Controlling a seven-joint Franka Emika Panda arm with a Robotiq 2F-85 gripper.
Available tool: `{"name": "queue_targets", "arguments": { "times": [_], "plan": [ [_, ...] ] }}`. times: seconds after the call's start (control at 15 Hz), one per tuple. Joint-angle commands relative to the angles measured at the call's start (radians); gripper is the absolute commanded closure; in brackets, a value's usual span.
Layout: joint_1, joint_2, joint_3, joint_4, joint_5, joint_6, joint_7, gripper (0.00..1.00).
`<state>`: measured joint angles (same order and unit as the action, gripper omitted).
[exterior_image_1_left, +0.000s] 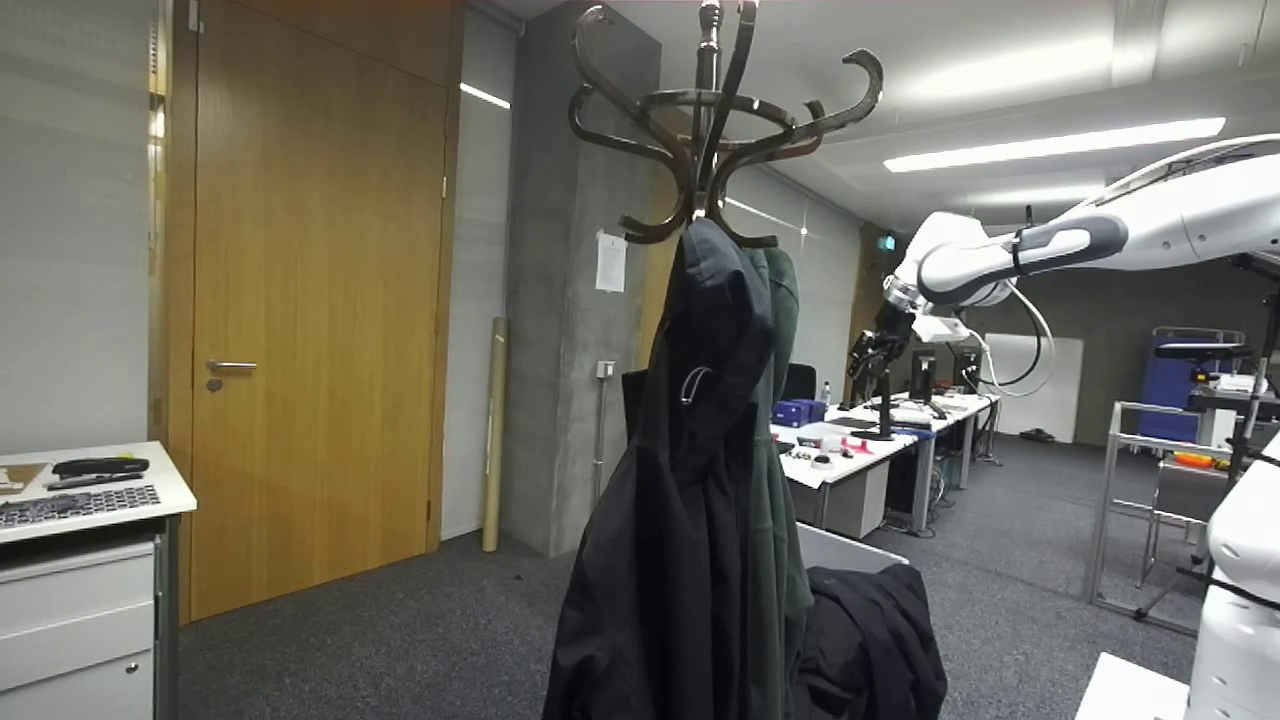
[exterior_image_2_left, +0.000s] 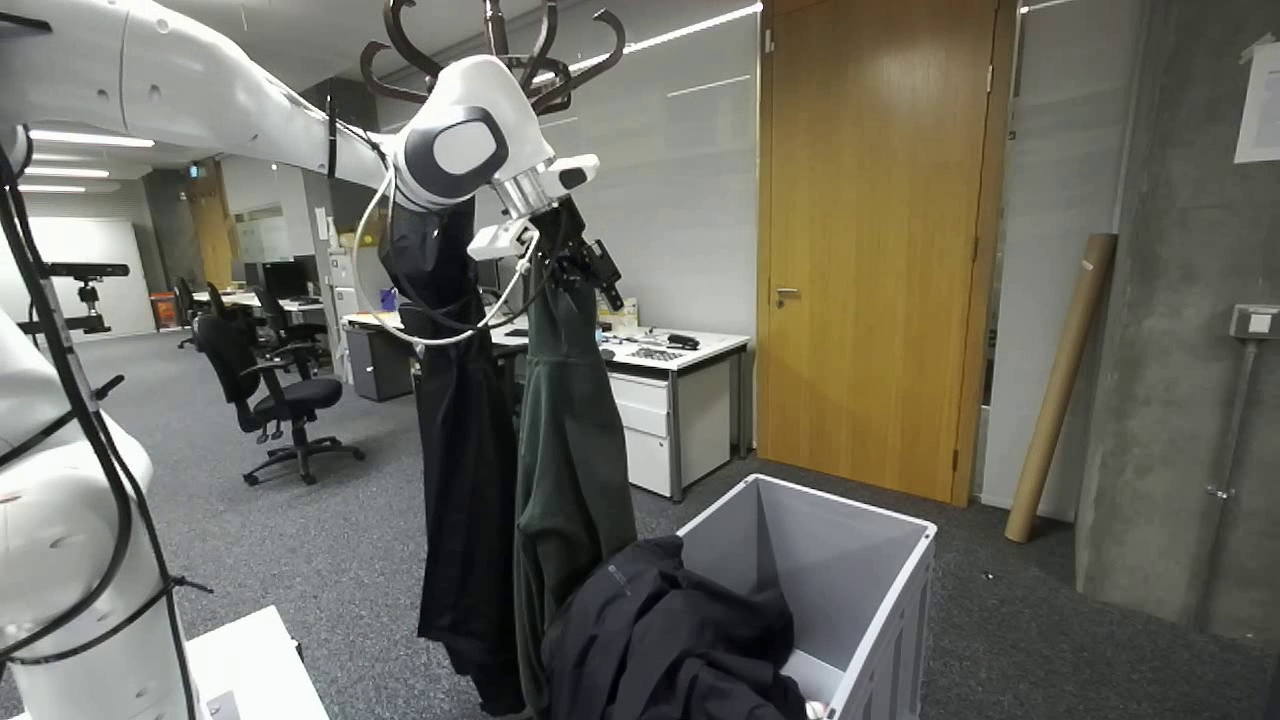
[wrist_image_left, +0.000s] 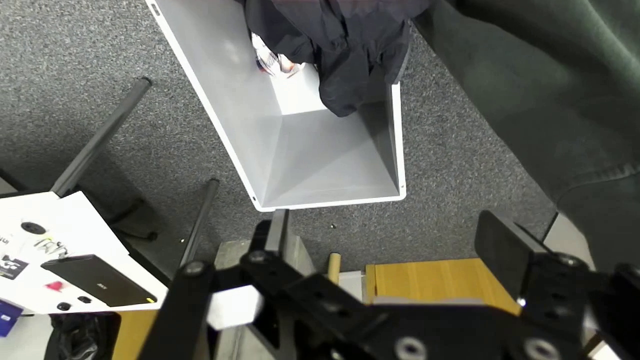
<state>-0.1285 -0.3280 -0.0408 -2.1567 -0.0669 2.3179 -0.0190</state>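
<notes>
Hanging green garment (exterior_image_2_left: 573, 440), jacket perhaps

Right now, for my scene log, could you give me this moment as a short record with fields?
Gripper: open, holding nothing
Nearest to it: green garment; whether they touch, I cannot tell
Coat stand: dark, with curved hooks; the green garment and a black coat hang from it
Grey crate: open at the top
In the crate: dark jacket, crumpled, at least partly inside
Behind: wooden door, closed; brown tube leaning beside it
</notes>
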Motion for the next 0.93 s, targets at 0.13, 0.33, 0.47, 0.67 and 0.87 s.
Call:
{"name": "queue_targets", "arguments": {
  "times": [0.13, 0.33, 0.47, 0.67, 0.87],
  "plan": [
    [0.011, 0.01, -0.007, -0.006, -0.003, 0.042, 0.065, 0.0],
    [0.011, 0.011, -0.007, -0.006, -0.003, 0.042, 0.067, 0.0],
    [0.011, 0.011, -0.007, -0.006, -0.003, 0.042, 0.067, 0.0],
    [0.011, 0.011, -0.007, -0.006, -0.003, 0.042, 0.067, 0.0],
    [0.011, 0.011, -0.007, -0.006, -0.003, 0.042, 0.067, 0.0]
  ]
}}
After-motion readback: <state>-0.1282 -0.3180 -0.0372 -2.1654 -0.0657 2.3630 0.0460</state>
